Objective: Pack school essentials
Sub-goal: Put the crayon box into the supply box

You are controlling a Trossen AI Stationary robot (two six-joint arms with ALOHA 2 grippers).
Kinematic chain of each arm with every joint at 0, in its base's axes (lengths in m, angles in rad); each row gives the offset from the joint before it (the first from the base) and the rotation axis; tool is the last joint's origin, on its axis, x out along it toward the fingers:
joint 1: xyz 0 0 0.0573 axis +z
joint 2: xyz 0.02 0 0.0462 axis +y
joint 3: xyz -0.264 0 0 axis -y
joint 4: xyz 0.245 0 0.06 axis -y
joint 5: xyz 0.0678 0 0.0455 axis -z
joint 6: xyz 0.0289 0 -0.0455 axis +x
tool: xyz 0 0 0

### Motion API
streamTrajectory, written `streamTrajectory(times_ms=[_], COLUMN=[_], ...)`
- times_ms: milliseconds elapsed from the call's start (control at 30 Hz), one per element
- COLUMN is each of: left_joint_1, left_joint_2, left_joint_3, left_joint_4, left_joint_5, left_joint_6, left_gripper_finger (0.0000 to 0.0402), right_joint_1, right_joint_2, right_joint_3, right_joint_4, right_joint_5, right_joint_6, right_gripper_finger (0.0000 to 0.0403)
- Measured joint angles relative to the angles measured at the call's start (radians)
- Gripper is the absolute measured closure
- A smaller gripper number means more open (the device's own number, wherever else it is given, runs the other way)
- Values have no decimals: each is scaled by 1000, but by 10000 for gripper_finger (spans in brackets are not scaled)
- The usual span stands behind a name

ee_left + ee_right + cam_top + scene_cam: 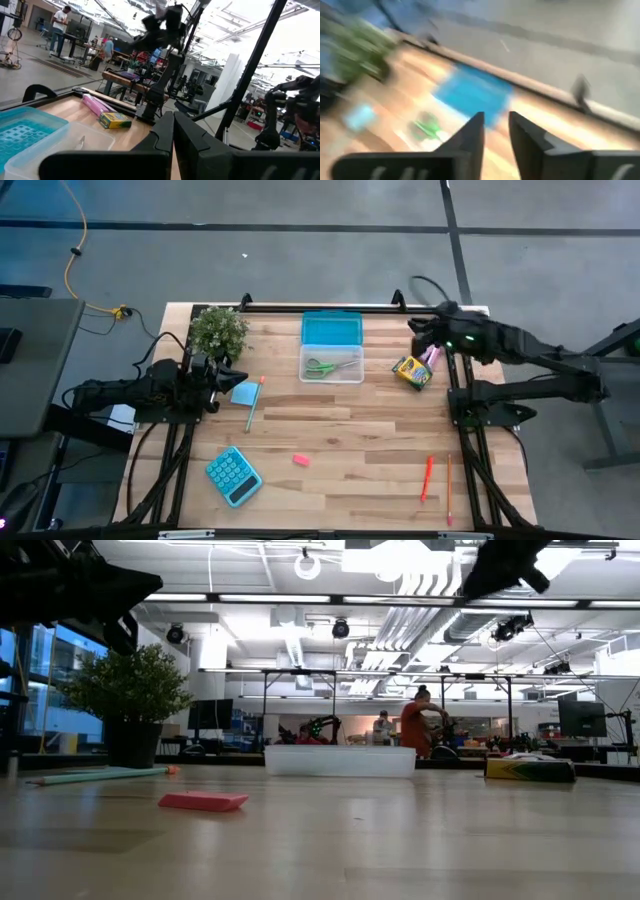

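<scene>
Green-handled scissors (331, 366): inside the clear plastic box (331, 364), beyond the right gripper (496, 131), whose fingers stand slightly apart, empty. Left gripper (236, 376): closed, by the note pad (243, 393). Low view also shows the flat pink eraser (203, 801); scissors there probably hidden.

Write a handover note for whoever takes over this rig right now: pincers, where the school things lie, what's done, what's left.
Left pincer: shut, empty, at the left edge by the note pad.
Right pincer: slightly open, empty, raised over the back right corner.
Done: green-handled scissors in the clear box.
Left on the table: crayon box, eraser, pink-red pen, pencil, teal pen, note pad.
</scene>
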Motion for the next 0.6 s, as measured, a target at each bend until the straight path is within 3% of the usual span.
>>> streamTrajectory(times_ms=[100, 233, 400, 600], left_joint_1=[0, 0, 0, 0], left_joint_2=[0, 0, 0, 0], left_joint_3=[0, 0, 0, 0], left_joint_4=[0, 0, 0, 0], left_joint_5=[0, 0, 0, 0], left_joint_6=[0, 0, 0, 0], left_gripper_finger=[401, 401, 401, 401], right_joint_1=[-73, -161, -245, -318], right_joint_2=[112, 252, 367, 428], right_joint_3=[92, 160, 148, 20], right_joint_4=[-231, -406, -426, -398], right_joint_5=[-34, -122, -188, -230], right_joint_6=[114, 141, 42, 63], right_gripper_finger=[278, 223, 185, 186])
